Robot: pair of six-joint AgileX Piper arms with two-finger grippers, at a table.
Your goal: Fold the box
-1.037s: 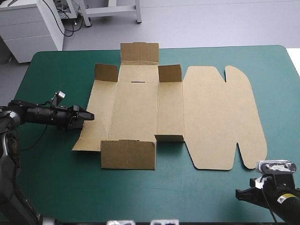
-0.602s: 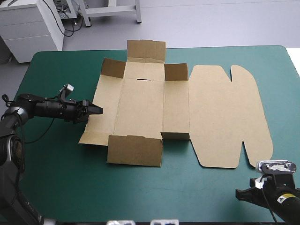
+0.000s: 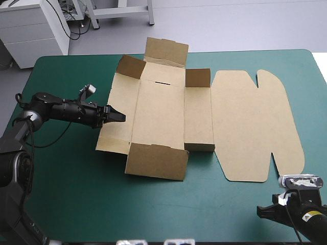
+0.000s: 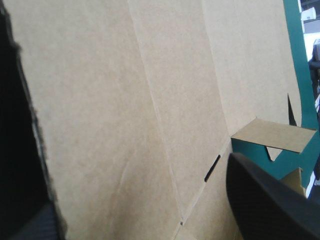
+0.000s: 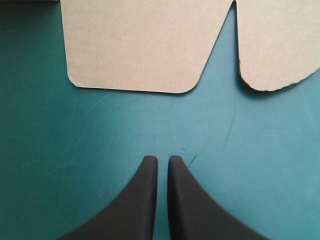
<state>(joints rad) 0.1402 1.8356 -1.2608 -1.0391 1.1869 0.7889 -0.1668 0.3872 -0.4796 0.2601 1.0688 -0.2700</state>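
**Box** (image 3: 158,112): a cut sheet of brown board lying open on the teal-green bench (image 3: 66,178). Its long axis runs across the bench, with the tray part toward the left and the broad, rounded lid panel (image 3: 255,122) flat toward the right. The near flap (image 3: 156,162) and the far flap (image 3: 166,51) stand raised, as do the small corner tabs. No wall is tucked yet.

**Left tool** (image 3: 118,116): it meets the sheet at the outer edge of the left side panel (image 3: 116,138) and points along the long axis toward the right. In the left wrist view its black fingers (image 4: 270,205) stand wide apart and clamp nothing, with board filling the view between them. This is plainly the farther arm. The coming move probably depends on raising this side panel about its crease.

**Right tool** (image 5: 157,159): its fingers are together over bare cover near the bench's near right corner. It sits just short of the lid panel's near edge and apart from it.

**Change from the earlier frames:** the box has slid toward the right and turned slightly, and the left arm has reached farther in after it. The right tool has not moved.
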